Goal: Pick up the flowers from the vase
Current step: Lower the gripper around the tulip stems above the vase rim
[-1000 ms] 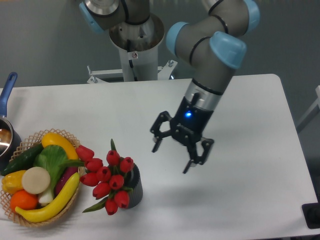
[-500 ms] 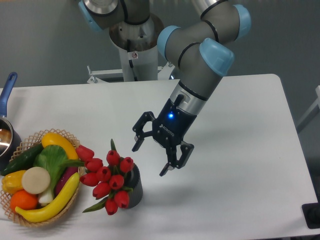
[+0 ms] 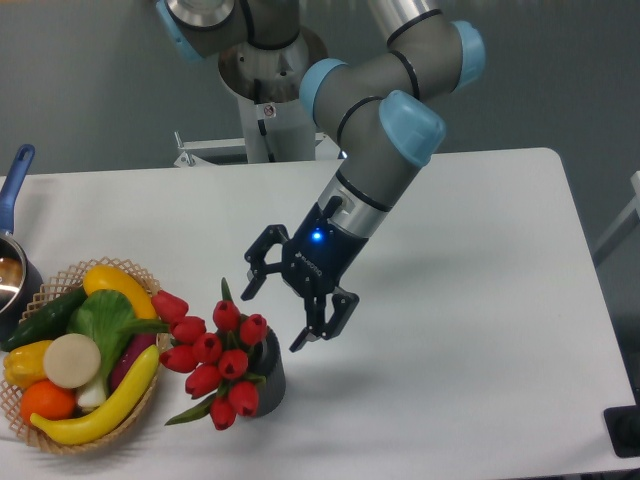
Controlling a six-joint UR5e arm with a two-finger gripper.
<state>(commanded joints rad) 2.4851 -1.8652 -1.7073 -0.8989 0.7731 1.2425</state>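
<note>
Jaws (image 3: 272, 315) spread apart, empty, tilted down toward the left, hanging above the tabletop (image 3: 470, 300) just right of and slightly beyond the flowers (image 3: 212, 355). No contact with the buds. Flowers sit in the vase (image 3: 268, 377), leaning left over its rim. Vase stands upright near the front edge. Wicker basket (image 3: 72, 440) of fruit and vegetables lies just left; blue-handled pot (image 3: 14, 262) at far left.
</note>
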